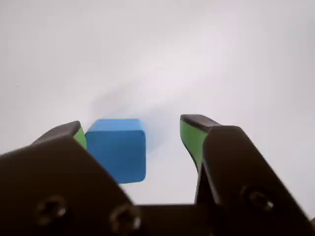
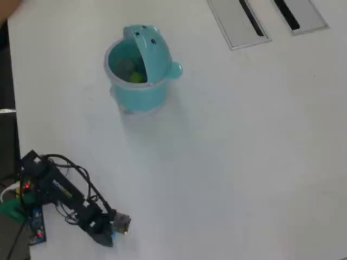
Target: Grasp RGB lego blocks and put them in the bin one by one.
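Blue block (image 1: 117, 150): light blue cube on the white surface (image 1: 206, 54), between the jaws of the gripper (image 1: 135, 135), touching or just beside the left jaw in the wrist view, apart from the right one.

Gripper: jaws spread wide, green pads facing inward; nothing clamped.

Bin (image 2: 142, 86): round teal bucket, well apart from the gripper (image 2: 113, 235) in the overhead view, lid (image 2: 152, 49) flipped up; a yellow-green block (image 2: 135, 78) lies inside.

Grey slotted panels (image 2: 238, 21): beyond the bin, at the surface's top edge.
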You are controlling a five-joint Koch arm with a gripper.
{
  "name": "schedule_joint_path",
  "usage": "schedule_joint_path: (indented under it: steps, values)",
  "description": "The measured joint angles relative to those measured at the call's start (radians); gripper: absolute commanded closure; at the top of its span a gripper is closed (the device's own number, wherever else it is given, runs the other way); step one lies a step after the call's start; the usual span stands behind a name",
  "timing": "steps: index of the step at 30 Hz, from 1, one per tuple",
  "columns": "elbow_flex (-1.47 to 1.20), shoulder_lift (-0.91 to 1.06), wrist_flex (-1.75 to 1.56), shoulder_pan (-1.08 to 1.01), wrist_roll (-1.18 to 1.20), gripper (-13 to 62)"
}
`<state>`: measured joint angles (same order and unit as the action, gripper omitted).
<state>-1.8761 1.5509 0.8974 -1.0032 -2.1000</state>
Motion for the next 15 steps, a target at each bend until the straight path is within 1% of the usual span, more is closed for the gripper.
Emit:
schedule_joint_path:
  steps: [15]
  values:
    - [-0.029, 0.000, 0.126, -0.012, -0.028, 14.2]
